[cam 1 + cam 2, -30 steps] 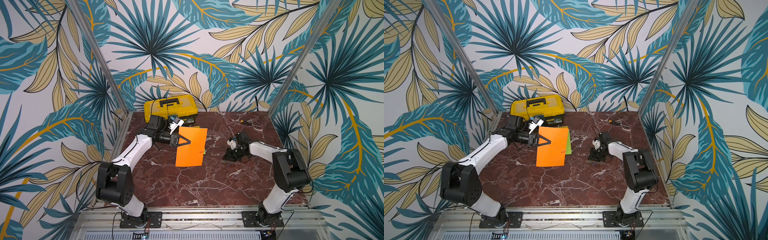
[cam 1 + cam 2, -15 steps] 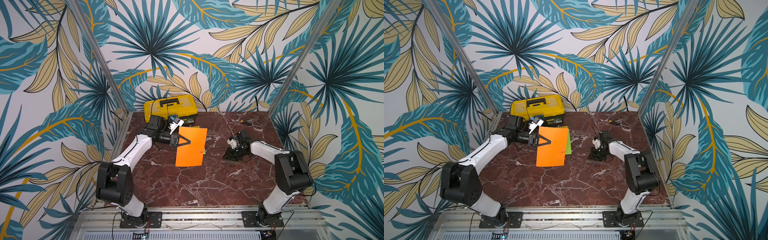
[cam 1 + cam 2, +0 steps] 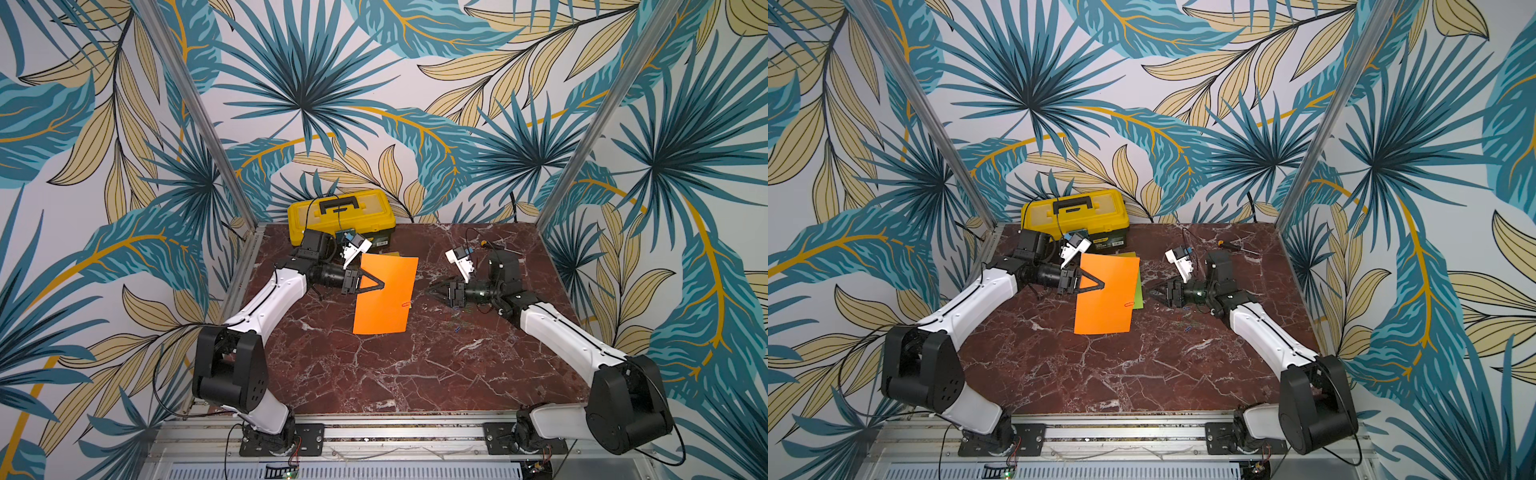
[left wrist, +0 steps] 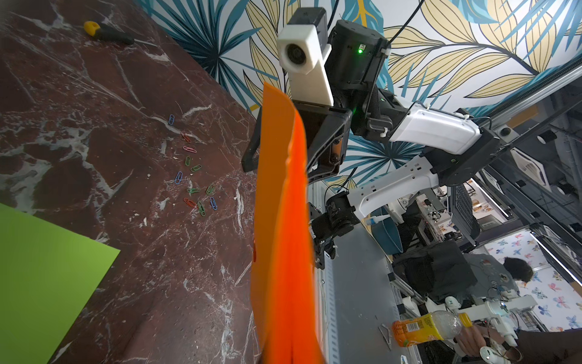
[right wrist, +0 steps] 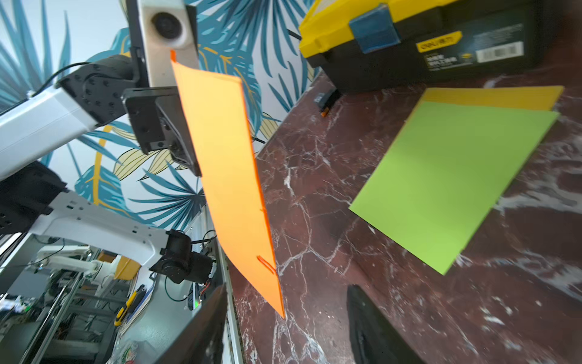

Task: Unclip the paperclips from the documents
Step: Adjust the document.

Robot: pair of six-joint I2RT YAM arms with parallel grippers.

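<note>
My left gripper (image 3: 380,286) is shut on the left edge of the orange document (image 3: 384,299), which hangs upright above the table. A red paperclip (image 3: 406,304) sits on that sheet's right edge, and the right wrist view also shows this paperclip (image 5: 267,264). My right gripper (image 3: 432,291) is open and empty just right of that edge, with its fingers pointing at the sheet. The lime green document (image 5: 450,182) lies flat on the yellow one (image 5: 491,96). Several loose paperclips (image 4: 195,176) lie on the table below my right gripper.
A yellow-and-black toolbox (image 3: 340,216) stands at the back, behind the left gripper. A small yellow-handled screwdriver (image 3: 1231,246) lies at the back right. The marble table (image 3: 415,374) ends at metal rails in front and on the left.
My right gripper has lifted off the table by the loose clips, opened, and turned level towards the orange sheet. The left arm and the sheet have not moved.
</note>
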